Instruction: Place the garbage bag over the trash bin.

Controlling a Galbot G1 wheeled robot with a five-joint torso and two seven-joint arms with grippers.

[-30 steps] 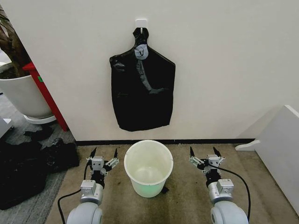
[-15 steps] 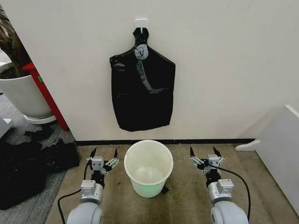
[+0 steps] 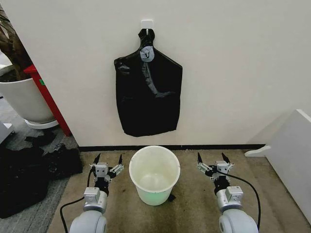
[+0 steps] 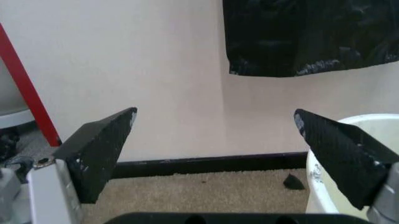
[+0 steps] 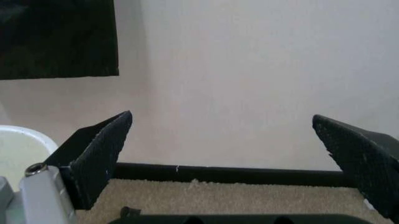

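A plain indoor room corner, home or office; which one cannot be told.

A bare cream wall (image 3: 233, 73) meets beige carpet (image 3: 194, 204) at a dark baseboard (image 3: 218, 146). A white wall hook (image 3: 146, 23) holds a black garbage bag (image 3: 148, 92) above a white trash bin (image 3: 154, 174). A large white planter (image 3: 24, 99) stands left, a white panel (image 3: 291, 155) right.

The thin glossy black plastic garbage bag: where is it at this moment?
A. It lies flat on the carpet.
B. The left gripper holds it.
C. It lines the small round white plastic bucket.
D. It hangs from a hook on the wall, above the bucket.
D: the thin glossy black plastic garbage bag hangs from the white wall hook, above the small round white plastic bucket, and both open grippers are empty.
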